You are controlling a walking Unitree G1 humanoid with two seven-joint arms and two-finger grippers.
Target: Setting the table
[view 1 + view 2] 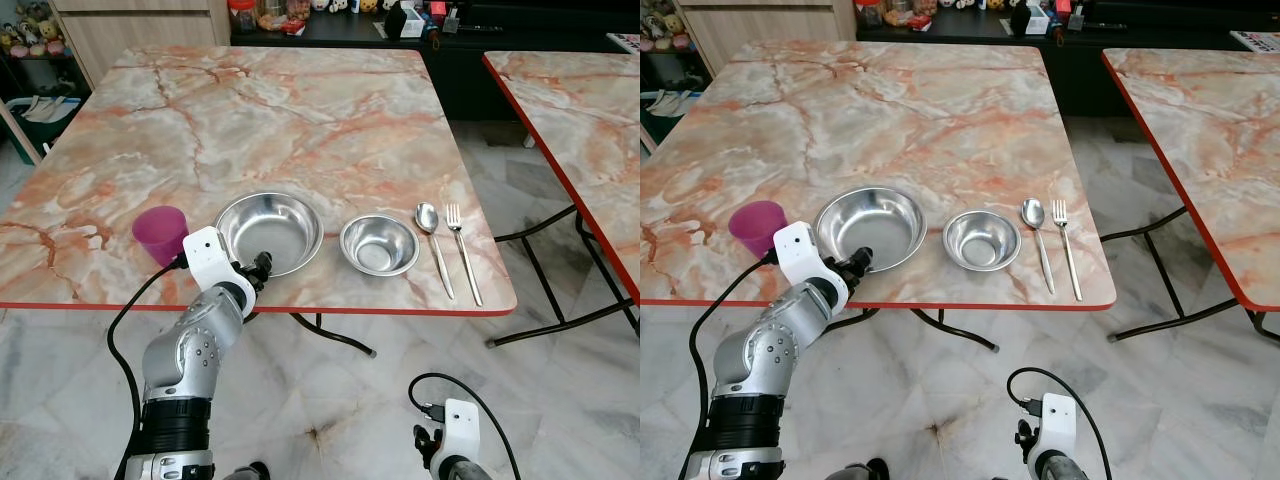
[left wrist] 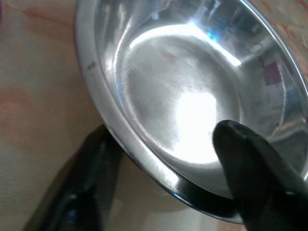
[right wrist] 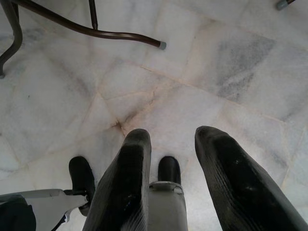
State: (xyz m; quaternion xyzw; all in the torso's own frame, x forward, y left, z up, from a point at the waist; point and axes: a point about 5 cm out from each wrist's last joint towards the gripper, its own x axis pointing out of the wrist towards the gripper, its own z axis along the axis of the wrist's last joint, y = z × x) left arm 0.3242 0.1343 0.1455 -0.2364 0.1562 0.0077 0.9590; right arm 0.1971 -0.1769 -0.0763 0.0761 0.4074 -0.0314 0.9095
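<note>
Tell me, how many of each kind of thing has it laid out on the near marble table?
Steel bowls: 2, a large bowl with the left gripper at its rim, and a small bowl
Purple cup: 1
Spoon: 1
Fork: 1
Total: 5

You will find no readable text, label, brand or number anywhere here. Items on the far counter [image 1: 330, 15] are too small to read.
</note>
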